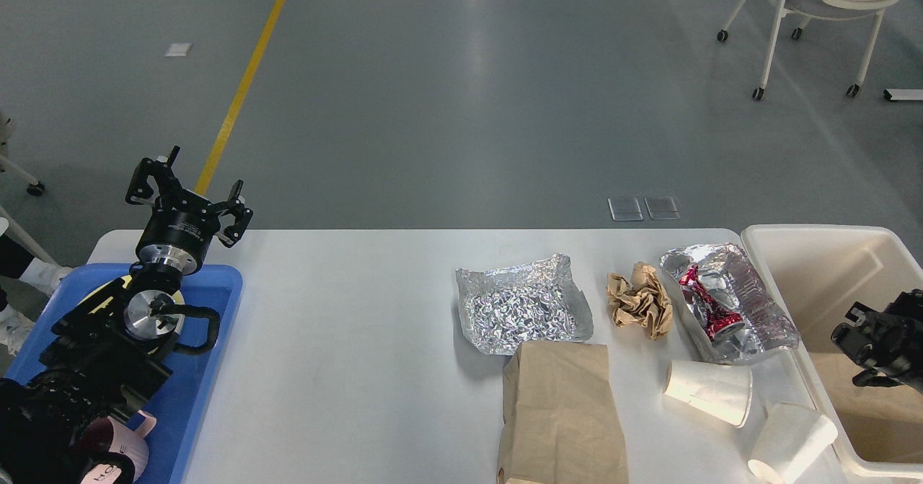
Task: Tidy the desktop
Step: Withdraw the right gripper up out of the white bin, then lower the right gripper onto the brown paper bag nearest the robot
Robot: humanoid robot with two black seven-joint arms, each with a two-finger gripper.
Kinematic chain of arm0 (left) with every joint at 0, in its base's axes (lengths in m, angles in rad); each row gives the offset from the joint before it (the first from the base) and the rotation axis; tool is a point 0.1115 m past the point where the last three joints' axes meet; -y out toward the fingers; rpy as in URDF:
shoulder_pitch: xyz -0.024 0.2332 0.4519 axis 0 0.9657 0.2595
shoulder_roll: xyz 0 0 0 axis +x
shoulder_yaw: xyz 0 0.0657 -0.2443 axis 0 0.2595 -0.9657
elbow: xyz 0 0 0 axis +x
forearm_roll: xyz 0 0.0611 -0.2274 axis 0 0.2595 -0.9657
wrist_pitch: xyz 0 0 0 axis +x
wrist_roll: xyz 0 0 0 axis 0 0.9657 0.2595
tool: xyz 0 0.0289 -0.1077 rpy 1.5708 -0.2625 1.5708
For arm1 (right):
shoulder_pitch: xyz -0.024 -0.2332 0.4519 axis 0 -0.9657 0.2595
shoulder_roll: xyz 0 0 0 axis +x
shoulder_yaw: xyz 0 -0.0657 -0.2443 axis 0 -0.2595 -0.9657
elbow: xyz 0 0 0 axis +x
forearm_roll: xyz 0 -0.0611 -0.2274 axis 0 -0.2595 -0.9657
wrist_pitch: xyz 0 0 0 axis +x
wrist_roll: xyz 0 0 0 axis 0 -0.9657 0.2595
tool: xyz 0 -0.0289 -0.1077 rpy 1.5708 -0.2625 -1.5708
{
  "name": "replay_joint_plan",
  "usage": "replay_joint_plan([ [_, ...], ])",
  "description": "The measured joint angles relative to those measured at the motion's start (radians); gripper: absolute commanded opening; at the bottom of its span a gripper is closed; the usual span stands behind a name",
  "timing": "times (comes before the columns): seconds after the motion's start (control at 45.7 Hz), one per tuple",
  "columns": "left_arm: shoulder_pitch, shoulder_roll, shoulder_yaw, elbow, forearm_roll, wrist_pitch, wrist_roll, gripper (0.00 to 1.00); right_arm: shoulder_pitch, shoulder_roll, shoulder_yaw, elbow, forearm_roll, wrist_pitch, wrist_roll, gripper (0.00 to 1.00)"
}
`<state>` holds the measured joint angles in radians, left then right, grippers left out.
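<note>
The white desktop [346, 368] carries an open foil sheet [519, 309], a crumpled brown paper ball [639, 300], a foil wrap holding a crushed red can [710, 311], a flat brown paper bag [562, 412] and two tipped white paper cups [710, 392] [792, 442]. My left gripper [186, 190] is open and empty, raised above the far end of the blue tray [216, 340]. My right gripper [851, 343] hangs over the cream-white bin [815, 242] at the right edge, its fingers apart with nothing between them.
The blue tray holds a pink mug [119, 459] and a yellow plate [97, 295], mostly hidden by my left arm. A white wheeled chair [815, 8] stands on the floor far right. A yellow floor line [245, 80] runs behind the table.
</note>
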<state>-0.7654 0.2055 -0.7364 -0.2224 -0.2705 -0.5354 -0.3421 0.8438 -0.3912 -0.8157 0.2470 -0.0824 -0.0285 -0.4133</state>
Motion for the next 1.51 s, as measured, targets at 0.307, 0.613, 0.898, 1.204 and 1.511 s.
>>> replay_joint_plan([
  [0.307, 0.0, 0.0, 0.0, 0.0, 0.001, 0.0, 0.0, 0.99, 0.136, 0.031, 0.003, 0.017, 0.014, 0.104, 0.001, 1.0],
  [0.613, 0.0, 0.0, 0.0, 0.0, 0.001, 0.0, 0.0, 0.99, 0.515, 0.028, -0.009, 0.271, 0.001, 0.291, 0.006, 1.0],
  [0.898, 0.0, 0.0, 0.0, 0.0, 0.0, 0.0, 0.0, 0.99, 0.975, 0.037, -0.064, 0.762, -0.001, 0.44, 0.007, 1.0],
  [1.204, 0.0, 0.0, 0.0, 0.0, 0.0, 0.0, 0.0, 0.99, 1.374, 0.144, -0.081, 1.198, 0.078, 0.508, -0.01, 1.0],
  [1.511, 0.0, 0.0, 0.0, 0.0, 0.0, 0.0, 0.0, 0.99, 1.532, 0.168, -0.11, 1.352, 0.277, 0.6, -0.015, 1.0],
])
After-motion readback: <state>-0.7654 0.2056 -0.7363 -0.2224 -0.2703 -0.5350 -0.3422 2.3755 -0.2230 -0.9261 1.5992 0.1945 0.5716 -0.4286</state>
